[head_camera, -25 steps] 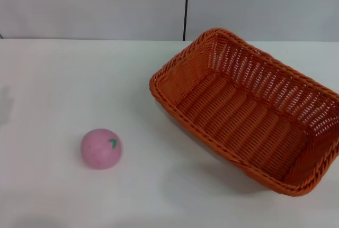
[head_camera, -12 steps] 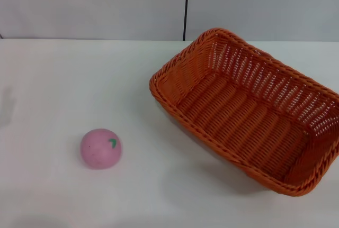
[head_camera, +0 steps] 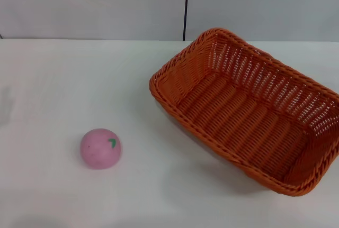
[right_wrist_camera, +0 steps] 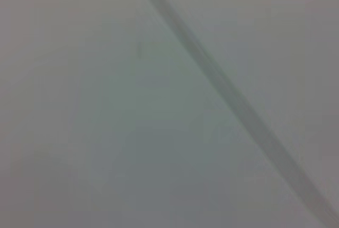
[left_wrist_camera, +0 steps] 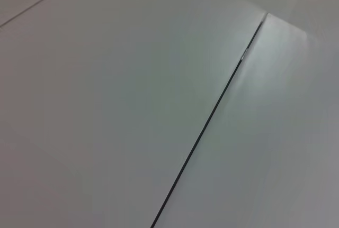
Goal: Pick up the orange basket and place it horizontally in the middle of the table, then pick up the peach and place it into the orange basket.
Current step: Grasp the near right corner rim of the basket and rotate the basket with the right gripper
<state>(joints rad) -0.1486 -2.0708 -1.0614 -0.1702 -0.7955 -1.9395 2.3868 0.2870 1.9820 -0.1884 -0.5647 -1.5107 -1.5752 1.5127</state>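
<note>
Orange basket point(head_camera: 249, 114) sat skewed on the counter point(head_camera: 63, 80), right of centre; peach point(head_camera: 100, 148) lay well apart at front-left. Neither end effector was visible, so their state couldn't be told. Best gripped at the braided rim, lifted level, turned square, set centrally.

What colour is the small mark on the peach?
Green, on the round pale-pink toy peach; head view shows it best.
</note>
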